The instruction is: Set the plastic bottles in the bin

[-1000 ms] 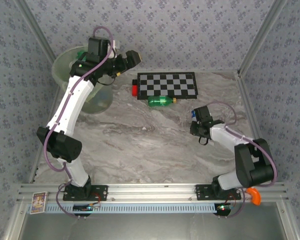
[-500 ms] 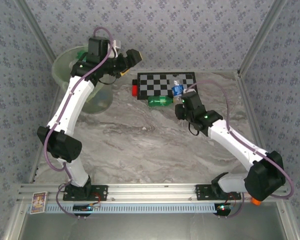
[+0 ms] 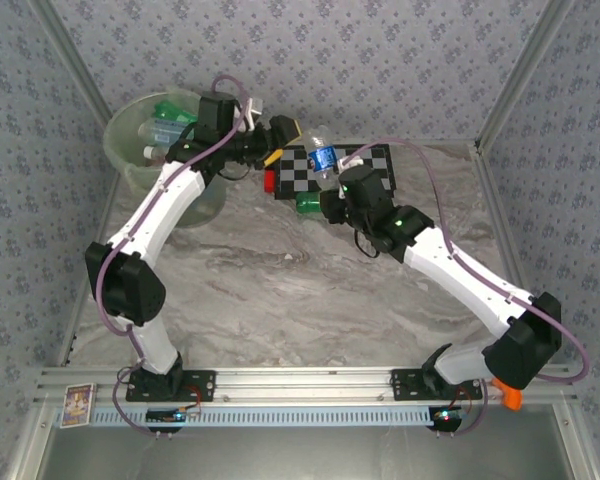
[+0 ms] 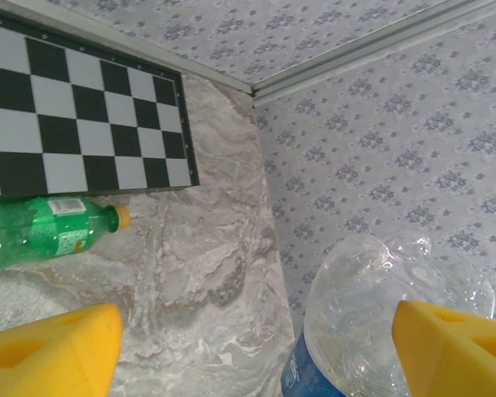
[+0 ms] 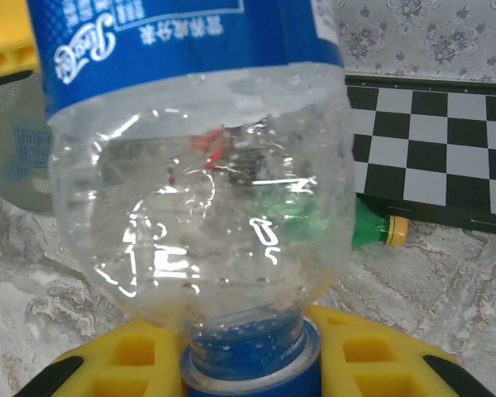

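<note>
The right claw (image 5: pixel 248 368) is clamped on the blue-capped neck of a clear bottle (image 5: pixel 198 198) with a blue label, whose body points away from the fingers. It holds the bottle up at about 12 o'clock in the top view, over the left part of the checkerboard (image 3: pixel 365 165). The left claw (image 4: pixel 256 339) stands wide, with its yellow fingers (image 4: pixel 50 351) still short of that bottle's crumpled body. They are not clearly touching it, and the claw grips nothing. A green bottle (image 4: pixel 41 236) lies on its side on the counter (image 3: pixel 280 280) just off the checkerboard's 6 o'clock edge, its orange cap pointing right in the left wrist view. The bin (image 3: pixel 130 175) sits at 10 o'clock — several other bottles (image 3: pixel 168 108) lie inside it.
</note>
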Robot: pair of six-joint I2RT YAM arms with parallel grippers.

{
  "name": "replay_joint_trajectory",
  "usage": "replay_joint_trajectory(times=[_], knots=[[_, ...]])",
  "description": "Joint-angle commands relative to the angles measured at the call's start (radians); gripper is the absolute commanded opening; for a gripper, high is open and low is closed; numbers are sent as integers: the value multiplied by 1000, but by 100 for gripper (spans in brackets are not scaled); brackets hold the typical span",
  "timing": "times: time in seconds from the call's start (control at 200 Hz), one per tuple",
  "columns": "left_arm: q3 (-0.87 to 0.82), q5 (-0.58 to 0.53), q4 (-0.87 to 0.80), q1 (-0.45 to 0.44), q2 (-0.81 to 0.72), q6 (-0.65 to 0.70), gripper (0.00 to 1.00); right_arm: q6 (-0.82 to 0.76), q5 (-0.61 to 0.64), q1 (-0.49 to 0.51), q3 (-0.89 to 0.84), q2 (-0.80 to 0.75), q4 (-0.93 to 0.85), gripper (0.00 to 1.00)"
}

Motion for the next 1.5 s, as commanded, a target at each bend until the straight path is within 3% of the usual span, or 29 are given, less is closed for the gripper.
replay_joint_trajectory(times=[0.0, 0.32, 0.5, 0.8, 1.499], knots=[[-10, 51, 75, -26, -28, 5, 85, -18, -24, 8, 44, 15, 0, 27], [-62, 16, 148, -31, -63, -11, 86, 13, -32, 3, 48, 16, -23, 27], [-38, -7, 101, -17, -76, 14, 88, 29, -38, -9, 46, 15, -42, 27], [-101, 20, 186, -22, -112, 5, 90, 27, -55, -18, 54, 15, -31, 27], [-123, 86, 242, -116, -62, 4, 80, -14, -91, 18, 102, 37, -28, 27]])
